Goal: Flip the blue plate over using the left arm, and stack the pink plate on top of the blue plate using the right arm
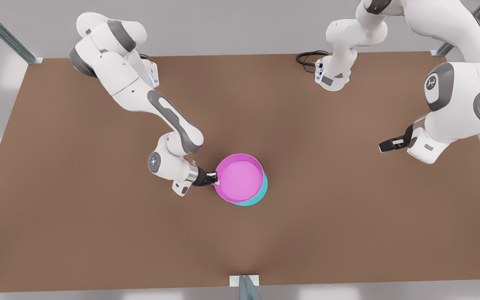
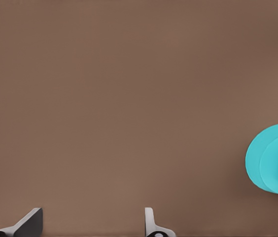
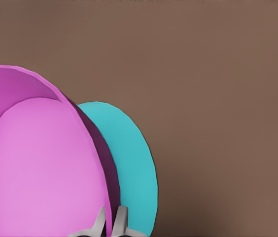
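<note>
Two plates sit near the middle of the brown table [image 1: 98, 233], one over the other. The pink plate [image 1: 240, 177] is on top, open side up, and it hides most of the blue plate [image 1: 258, 195]. Just a thin blue curve peeks out on the front view's right and low side. In the right wrist view the pink plate [image 3: 35, 168] is cut off by the frame, and the blue plate [image 3: 129, 163] shows behind it. The right gripper [image 1: 214, 178] is at the pink plate's edge on the front view's left. Its two fingers [image 3: 121, 219] are close together, one on each side of the rim, pinching it. The left gripper [image 1: 386, 145] is well apart from the plates, at the front view's right, over bare table, and this arm waits. Its fingers [image 2: 30, 222] are spread wide with nothing between them, and their bases are cut off by the frame. In the left wrist view the blue plate [image 2: 269, 158] lies far off to one side. No words can be read anywhere.
</note>
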{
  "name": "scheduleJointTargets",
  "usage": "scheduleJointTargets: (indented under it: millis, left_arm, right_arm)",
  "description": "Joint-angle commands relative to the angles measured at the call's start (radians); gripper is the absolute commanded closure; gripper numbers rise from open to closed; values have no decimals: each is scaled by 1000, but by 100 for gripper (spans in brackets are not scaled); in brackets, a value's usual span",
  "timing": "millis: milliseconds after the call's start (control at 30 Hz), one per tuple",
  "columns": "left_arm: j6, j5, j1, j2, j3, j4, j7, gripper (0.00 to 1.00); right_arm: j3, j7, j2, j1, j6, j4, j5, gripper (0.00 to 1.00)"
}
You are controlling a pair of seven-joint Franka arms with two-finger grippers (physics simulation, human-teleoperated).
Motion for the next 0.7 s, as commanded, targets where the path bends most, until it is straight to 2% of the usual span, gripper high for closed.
scheduleJointTargets:
  millis: [0,100,133,167,333,400,433,467,500,533,567,600,633,667]
  left_arm:
    - [-1,-1,0,-2,0,1,95,0]
    - [-13,-27,0,-5,18,16,95,0]
    - [-16,-26,0,-5,18,16,95,0]
    - [-15,-24,0,-5,17,16,95,0]
    - [-15,-24,0,-3,17,16,97,0]
    - [-15,-24,0,-3,17,16,97,0]
    - [-15,-24,0,-3,17,16,95,0]
    - [-15,-24,-1,-3,17,16,95,0]
    - [-16,-24,-1,-3,17,16,95,0]
    - [-16,-24,-3,-3,15,16,95,0]
    - [-16,-24,-3,-3,15,15,95,0]
    - [-16,-24,-1,-3,15,15,97,0]
    - [-16,-24,-1,-3,15,16,97,0]
    - [-16,-26,-1,-3,15,16,97,0]
  right_arm:
    - [-3,134,-1,5,22,10,-3,79]
    - [-3,140,-1,5,19,22,-2,79]
    - [-3,149,-1,5,17,25,-5,12]
    - [-3,146,-4,5,16,22,-5,0]
    - [-3,145,-19,4,10,22,-5,0]
    - [-6,142,-81,-13,-1,16,-25,0]
    - [-58,143,-159,-15,-134,27,-28,0]
    - [-149,145,-245,-16,-349,85,-74,0]
    - [-264,148,-288,-18,-682,253,-172,0]
    - [-330,145,-285,-16,-923,412,-296,0]
    - [-344,142,-280,-12,-1183,569,-619,0]
    - [-345,49,-288,-13,-1306,623,-849,0]
    - [-361,-4,-309,-39,-1306,622,-890,0]
    - [-376,30,-380,-125,-1270,567,-748,0]
